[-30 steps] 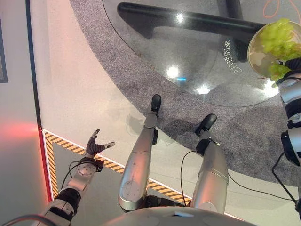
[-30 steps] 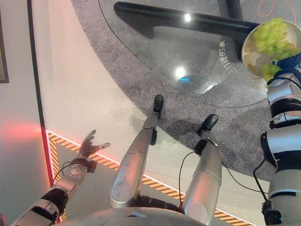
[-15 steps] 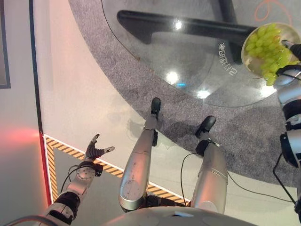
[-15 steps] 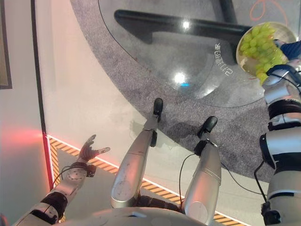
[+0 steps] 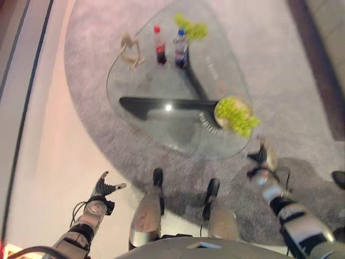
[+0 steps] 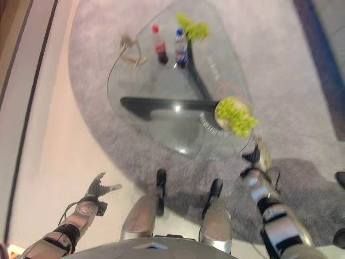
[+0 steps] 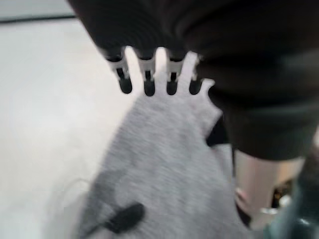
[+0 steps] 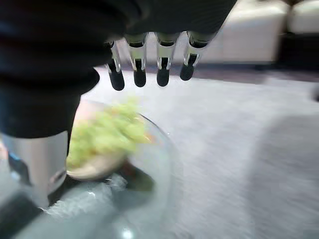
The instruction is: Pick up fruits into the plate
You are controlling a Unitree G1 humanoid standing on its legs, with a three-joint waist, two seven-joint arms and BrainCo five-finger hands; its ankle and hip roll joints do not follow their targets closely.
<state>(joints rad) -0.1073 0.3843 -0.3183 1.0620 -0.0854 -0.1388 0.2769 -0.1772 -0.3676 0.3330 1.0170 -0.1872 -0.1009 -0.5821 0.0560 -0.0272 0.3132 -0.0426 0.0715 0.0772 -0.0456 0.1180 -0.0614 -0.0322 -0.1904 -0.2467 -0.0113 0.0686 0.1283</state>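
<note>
One plate (image 5: 230, 112) of green grapes (image 5: 240, 117) at the tabletop (image 5: 161, 91) near edge; another grape bunch (image 5: 192, 28) and two bottles (image 5: 168, 47) at the far edge. Right hand (image 5: 264, 157) and left hand (image 5: 105, 184) fingers relaxed, released.

One glass table (image 5: 161, 102) on view, and everything counts off from it. Two bottles (image 5: 168, 47) stand side by side at its far end, one red-capped, one blue-capped. Two bunches of green grapes: one loose bunch (image 5: 190, 28) at the far edge just beside the bottles, one heap (image 5: 239, 116) on the single plate (image 5: 221, 115) at the near right rim. One pale, blurred object (image 5: 129, 49) left of the bottles.
</note>
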